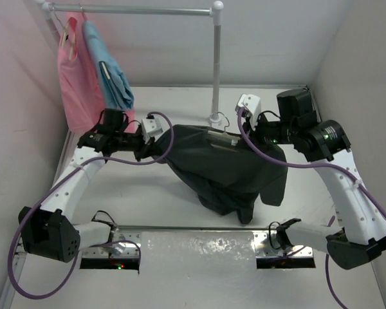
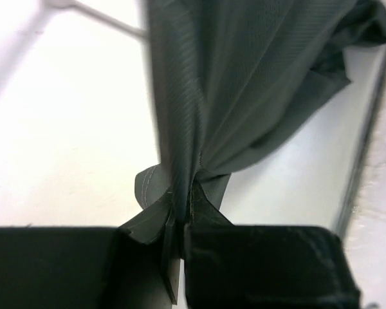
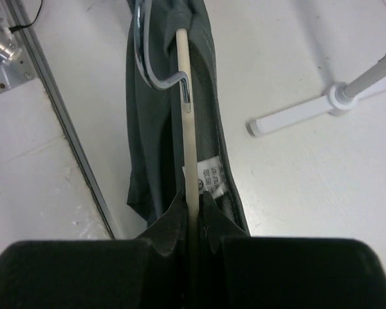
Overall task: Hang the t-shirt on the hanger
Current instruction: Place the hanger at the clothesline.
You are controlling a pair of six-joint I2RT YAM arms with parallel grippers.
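Note:
The dark t-shirt (image 1: pixel 219 167) hangs stretched between my two grippers above the table, its lower part sagging toward the front. My left gripper (image 1: pixel 156 149) is shut on a bunched edge of the t-shirt (image 2: pixel 244 84), with the cloth pinched between the fingers (image 2: pixel 206 209). My right gripper (image 1: pixel 246 136) is shut on the pale beige bar of the hanger (image 3: pixel 187 116), which runs inside the shirt's neck opening. The hanger's metal hook (image 3: pixel 148 74) sticks out of the cloth, and a white label (image 3: pixel 211 177) shows beside the bar. Most of the hanger is hidden under the shirt in the top view.
A grey pipe rail (image 1: pixel 135 9) on a white pole (image 1: pixel 216 64) stands at the back, its foot (image 3: pixel 296 112) close to my right gripper. A pink garment (image 1: pixel 74 77) and a light blue garment (image 1: pixel 112 77) hang at its left end. A white sheet (image 1: pixel 196 248) lies at the near edge.

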